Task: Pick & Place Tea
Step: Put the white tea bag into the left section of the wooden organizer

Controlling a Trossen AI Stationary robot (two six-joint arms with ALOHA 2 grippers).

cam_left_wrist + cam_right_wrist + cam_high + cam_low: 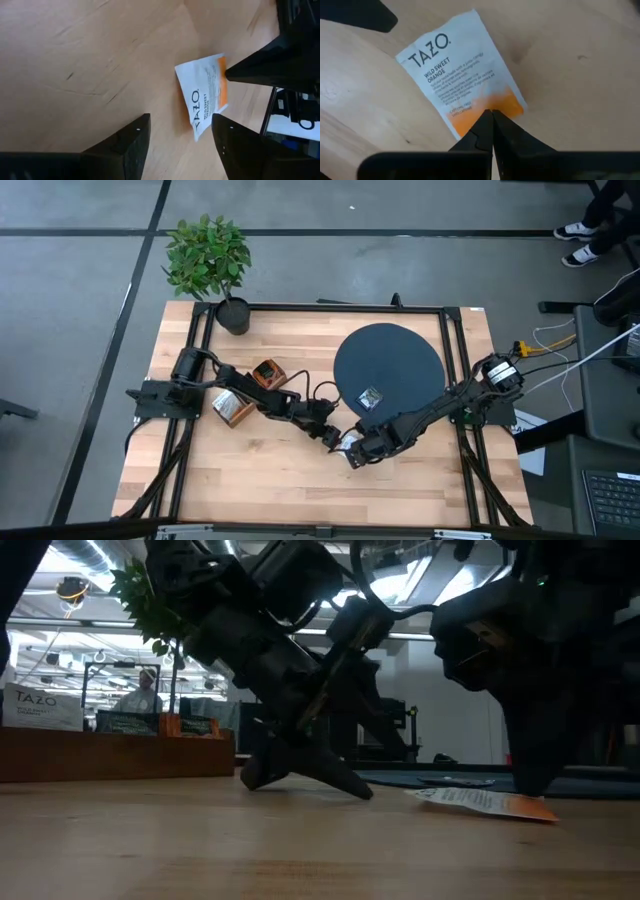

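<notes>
A white tea sachet (455, 75) with an orange band lies flat on the bare wood near the table's middle, also seen as the sachet (202, 92) in the left wrist view. My right gripper (492, 112) is shut, its tips on the orange band. My left gripper (181, 120) stands open just left of the sachet, slanting down, one finger (137, 145) over bare wood and the other finger (235, 145) by the sachet's white end, touching nothing. A second sachet (371, 398) lies on the dark round disc (390, 350). My right gripper presses its shut fingertips down on the sachet's orange band (507, 102), at the end away from the printed name. The fingers come steeply from above. The sachet lies flat on the table (470, 800); I cannot tell whether an edge is pinched between the tips.
Two small brown boxes (232, 408) (268, 373) stand beside the left arm. A potted plant (207, 255) stands at the far left corner. The disc fills the far right part of the table. Bare wood (280, 480) stretches along the near edge.
</notes>
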